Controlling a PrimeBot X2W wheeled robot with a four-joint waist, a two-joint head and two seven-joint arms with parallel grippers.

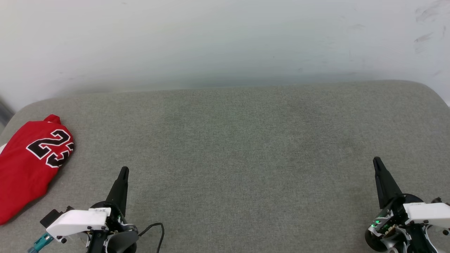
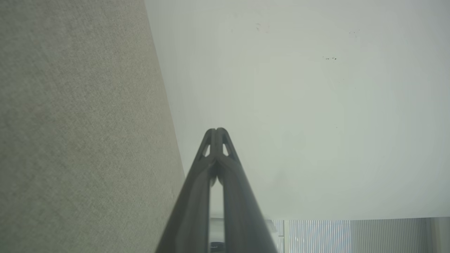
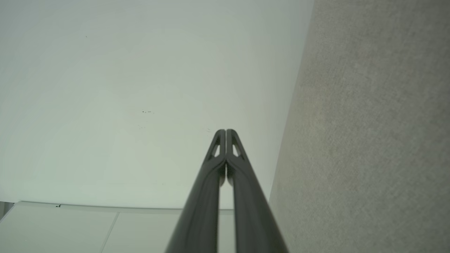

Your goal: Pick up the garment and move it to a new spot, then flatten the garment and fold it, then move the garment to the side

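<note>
Red garment (image 1: 24, 168), "23" legible, near my left end effector (image 1: 124, 171), far from my right end effector (image 1: 377, 161); both pressed together.

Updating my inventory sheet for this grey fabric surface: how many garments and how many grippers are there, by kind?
Red jersey-style garment with black "23": 1
Dark two-fingered grippers: 2 (left gripper, right gripper)
Total: 3
</note>
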